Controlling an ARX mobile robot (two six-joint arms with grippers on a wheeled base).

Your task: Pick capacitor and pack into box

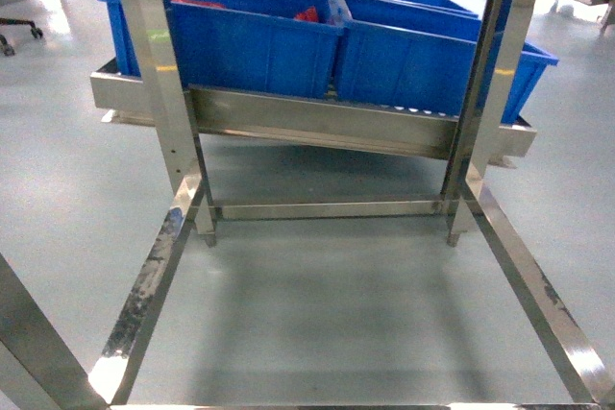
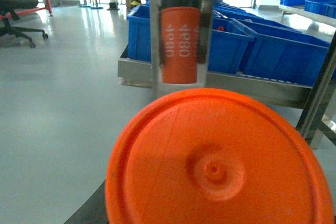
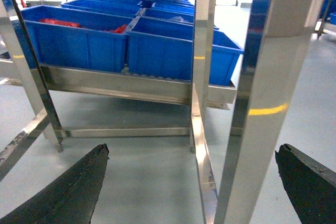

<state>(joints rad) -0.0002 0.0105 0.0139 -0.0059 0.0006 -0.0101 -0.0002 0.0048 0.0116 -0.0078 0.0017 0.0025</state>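
Close against the left wrist camera, capacitor (image 2: 218,161) end-on, left pincer unseen, right pincer (image 3: 191,182) gaping, empty.

Stainless steel rack (image 1: 317,122) stands on grey floor (image 1: 336,295). Tilted shelf carries blue bins (image 1: 255,45) side by side in rows, front ones against shelf's front lip. Red items (image 3: 58,23) lie inside some bins.

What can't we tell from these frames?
- Left gripper: in the left wrist view the capacitor end face fills the lower right of the frame and hides the fingers, so the grip is unclear.
- Box: in no view.
- Bins: in the head view their walls hide most of the contents.
- Right gripper: open, with its fingers cut off by the bottom edge.
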